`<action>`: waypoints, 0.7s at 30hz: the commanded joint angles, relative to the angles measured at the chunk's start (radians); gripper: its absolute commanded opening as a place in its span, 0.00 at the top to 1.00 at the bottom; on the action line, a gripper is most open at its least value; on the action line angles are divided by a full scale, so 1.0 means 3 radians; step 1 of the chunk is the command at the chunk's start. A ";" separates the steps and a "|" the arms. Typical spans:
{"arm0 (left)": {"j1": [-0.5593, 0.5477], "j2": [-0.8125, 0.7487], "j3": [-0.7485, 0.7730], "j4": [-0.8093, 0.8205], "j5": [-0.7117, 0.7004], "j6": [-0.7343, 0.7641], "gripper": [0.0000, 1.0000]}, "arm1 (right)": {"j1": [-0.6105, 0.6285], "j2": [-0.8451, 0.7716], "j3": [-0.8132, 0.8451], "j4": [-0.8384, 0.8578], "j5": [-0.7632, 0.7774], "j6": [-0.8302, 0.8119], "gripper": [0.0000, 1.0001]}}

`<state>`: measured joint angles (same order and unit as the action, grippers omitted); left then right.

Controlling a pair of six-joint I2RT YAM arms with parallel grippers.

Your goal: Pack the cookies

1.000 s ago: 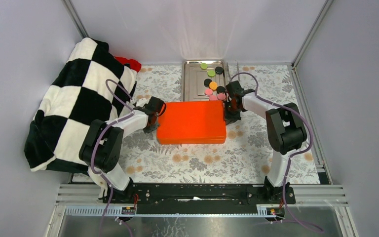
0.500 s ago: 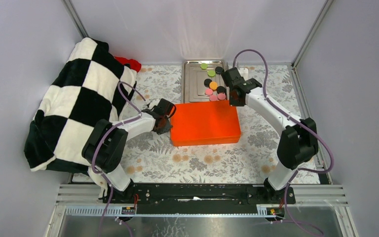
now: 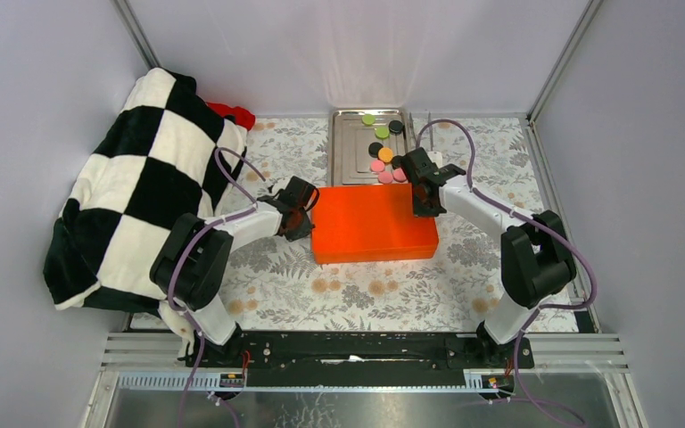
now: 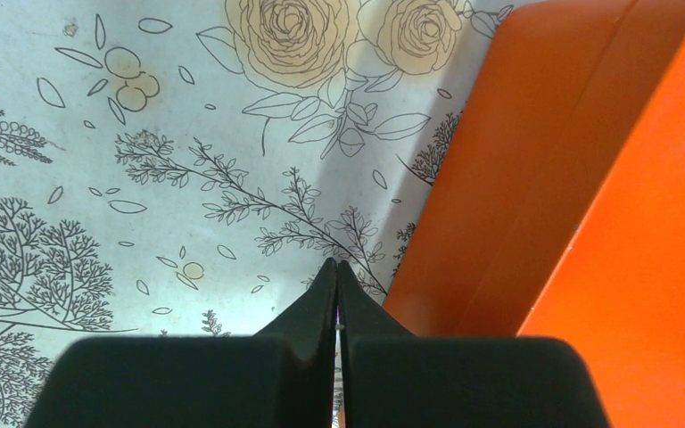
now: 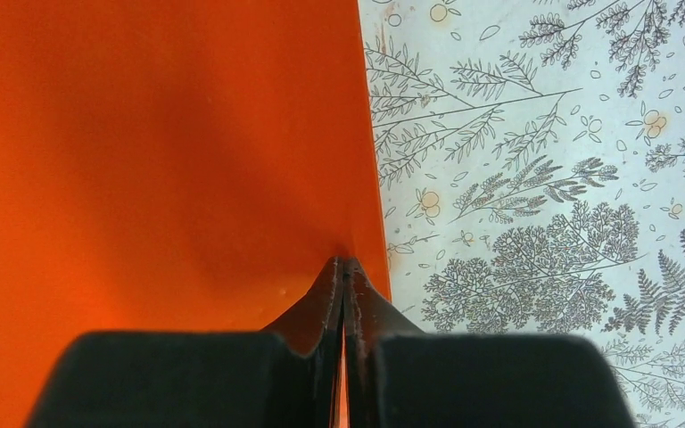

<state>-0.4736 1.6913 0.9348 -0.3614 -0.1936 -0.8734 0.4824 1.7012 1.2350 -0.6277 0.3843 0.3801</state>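
The cookies [image 3: 383, 152] are small round discs in green, black, orange and pink, lying on a metal tray [image 3: 348, 147] at the back. An orange box [image 3: 375, 225] lies shut in front of the tray. My left gripper [image 3: 304, 223] is shut and empty, its tips low on the cloth beside the box's left wall [image 4: 499, 178]. My right gripper [image 3: 425, 207] is shut and empty too. Its tips [image 5: 345, 265] rest over the box's orange top [image 5: 160, 152], close to the right edge.
A black-and-white checkered blanket [image 3: 134, 187] is heaped along the left wall, with something red [image 3: 234, 113] behind it. A floral tablecloth [image 3: 366, 285] covers the table. Metal frame posts and grey walls enclose the space.
The orange box has slid to the right with my left gripper against its left side. My right gripper left the box's right side, rose toward the tray, then came down over the top.
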 commanded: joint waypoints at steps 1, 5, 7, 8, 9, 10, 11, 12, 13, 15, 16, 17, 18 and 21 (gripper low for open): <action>-0.0029 -0.0039 0.0126 -0.0067 -0.0066 0.0073 1.00 | 0.0008 -0.0227 0.0059 -0.0101 -0.0034 0.0040 1.00; -0.0032 -0.0322 0.0230 -0.0306 -0.0337 0.0127 1.00 | 0.0009 -0.0659 0.0336 -0.0049 -0.0040 -0.0091 0.97; -0.0032 -0.0528 0.0253 -0.0415 -0.0443 0.0143 1.00 | 0.0012 -0.0813 0.0431 -0.0029 -0.0048 -0.0121 0.86; -0.0036 -0.0640 0.0238 -0.0439 -0.0477 0.0152 1.00 | 0.0012 -0.0872 0.0480 -0.0035 -0.0060 -0.0147 0.77; -0.0039 -0.0768 0.0216 -0.0448 -0.0505 0.0162 1.00 | 0.0011 -0.0925 0.0528 -0.0050 -0.0055 -0.0166 0.70; -0.0044 -0.0888 0.0191 -0.0440 -0.0531 0.0165 0.98 | 0.0013 -0.0979 0.0559 -0.0058 -0.0044 -0.0186 0.62; -0.0055 -0.1025 0.0151 -0.0424 -0.0554 0.0168 0.94 | 0.0008 -0.1038 0.0566 -0.0046 -0.0040 -0.0208 0.55; -0.0066 -0.1154 0.0110 -0.0395 -0.0578 0.0181 0.90 | 0.0012 -0.1095 0.0550 -0.0029 -0.0019 -0.0220 0.47; -0.0072 -0.1274 0.0060 -0.0360 -0.0589 0.0194 0.85 | 0.0011 -0.1158 0.0521 -0.0003 -0.0007 -0.0230 0.39; -0.0078 -0.1508 -0.0029 -0.0300 -0.0612 0.0218 0.74 | 0.0010 -0.1265 0.0417 0.0051 0.0009 -0.0233 0.24; -0.0078 -0.1637 -0.0067 -0.0279 -0.0623 0.0228 0.66 | 0.0012 -0.1302 0.0388 0.0064 0.0019 -0.0230 0.17; -0.0078 -0.1717 -0.0093 -0.0274 -0.0639 0.0238 0.61 | 0.0010 -0.1331 0.0349 0.0078 0.0029 -0.0227 0.14; -0.0078 -0.1779 -0.0109 -0.0273 -0.0654 0.0248 0.57 | 0.0011 -0.1358 0.0320 0.0084 0.0040 -0.0224 0.09; -0.0078 -0.1895 -0.0111 -0.0285 -0.0692 0.0289 0.48 | 0.0010 -0.1400 0.0271 0.0094 0.0076 -0.0204 0.02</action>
<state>-0.4911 1.1530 0.9264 -0.4519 -0.3466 -0.8108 0.4824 1.2949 1.3441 -0.6109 0.3775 0.3210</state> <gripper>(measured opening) 0.470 0.940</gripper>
